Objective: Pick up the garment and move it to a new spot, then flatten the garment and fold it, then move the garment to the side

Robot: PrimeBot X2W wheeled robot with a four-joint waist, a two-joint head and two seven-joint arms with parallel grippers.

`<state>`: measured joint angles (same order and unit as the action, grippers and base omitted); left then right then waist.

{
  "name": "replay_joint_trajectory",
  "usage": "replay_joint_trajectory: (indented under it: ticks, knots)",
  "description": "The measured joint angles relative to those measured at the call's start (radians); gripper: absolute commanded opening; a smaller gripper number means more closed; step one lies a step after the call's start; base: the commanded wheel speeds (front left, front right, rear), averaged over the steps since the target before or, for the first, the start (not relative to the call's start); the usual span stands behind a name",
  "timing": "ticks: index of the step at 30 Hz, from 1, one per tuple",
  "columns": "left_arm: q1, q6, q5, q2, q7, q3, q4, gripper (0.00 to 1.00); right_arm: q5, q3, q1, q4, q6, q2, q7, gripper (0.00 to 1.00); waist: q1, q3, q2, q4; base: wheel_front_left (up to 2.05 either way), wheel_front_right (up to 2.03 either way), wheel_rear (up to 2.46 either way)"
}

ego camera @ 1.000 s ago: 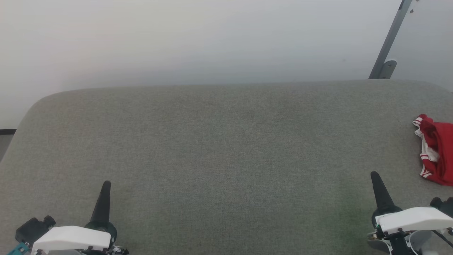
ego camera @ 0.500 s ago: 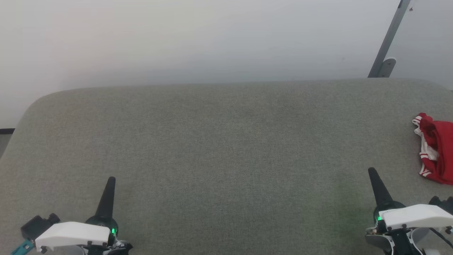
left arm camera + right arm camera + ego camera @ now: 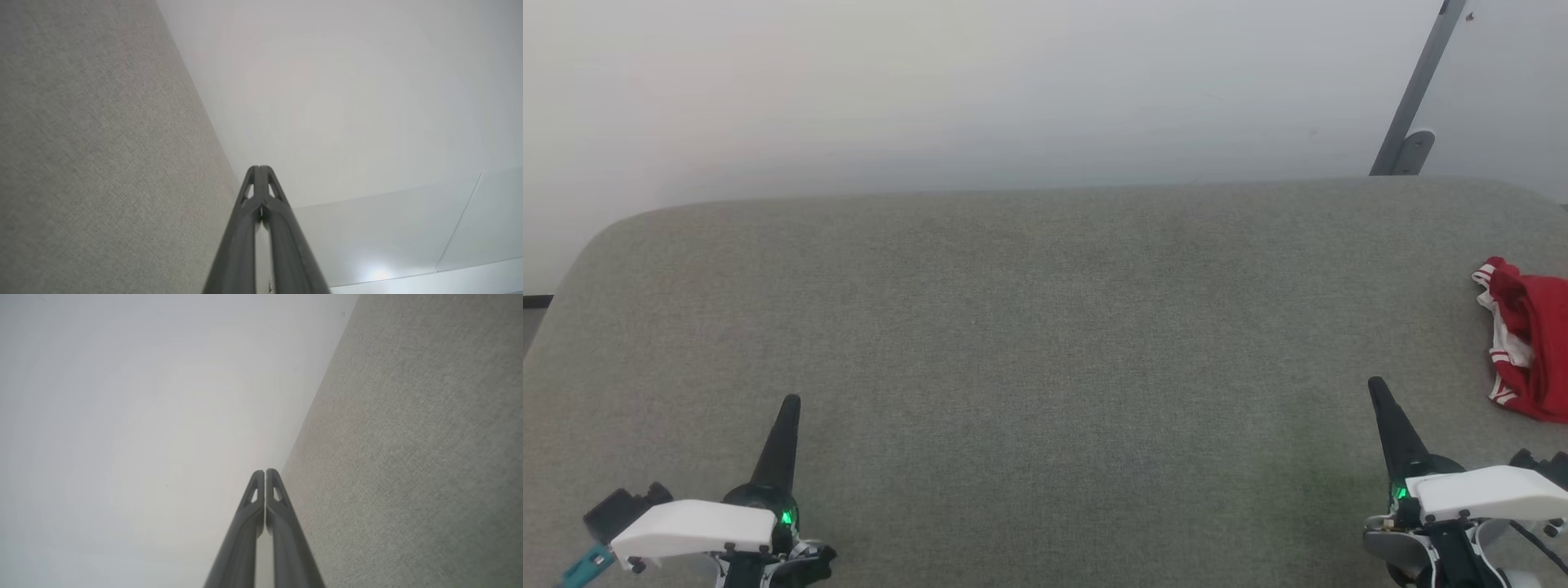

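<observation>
Grey fabric covers the worktop (image 3: 1045, 343). At its near edge the left gripper (image 3: 789, 406) and right gripper (image 3: 1378, 388) stand well apart, each with jaws pressed together, holding nothing. Plain flat fabric runs wide between and beyond them. Farther right, the garment (image 3: 1531, 343) lies bunched, red with white striped trim, cut off by the picture's right edge. The rounded far edge meets a pale wall (image 3: 1013, 82); a grey metal post (image 3: 1417, 90) leans behind the far right corner.

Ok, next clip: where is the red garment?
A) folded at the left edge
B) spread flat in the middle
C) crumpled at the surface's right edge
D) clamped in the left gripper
C: the garment lies bunched at the right edge of the grey surface, beyond the right gripper.
</observation>
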<state>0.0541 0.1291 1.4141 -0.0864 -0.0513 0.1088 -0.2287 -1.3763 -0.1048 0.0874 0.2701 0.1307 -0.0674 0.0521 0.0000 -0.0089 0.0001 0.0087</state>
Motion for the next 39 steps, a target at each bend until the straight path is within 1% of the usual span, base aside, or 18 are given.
replay_joint_trajectory:
  ticks: [31,39]
  knots:
    - [0.045,0.0,0.18,0.033,-0.058,0.004,-0.016,0.0,-0.216,-0.008,0.016,-0.021,0.0,0.013,0.056,0.0,0.0,0.011,0.0,-0.008,0.0,0.0,0.0]
    - [0.05,0.0,0.197,0.036,-0.065,0.004,-0.018,0.0,-0.235,-0.009,0.018,-0.024,0.0,0.016,0.063,0.0,0.0,0.012,0.0,-0.009,0.0,0.0,0.0]
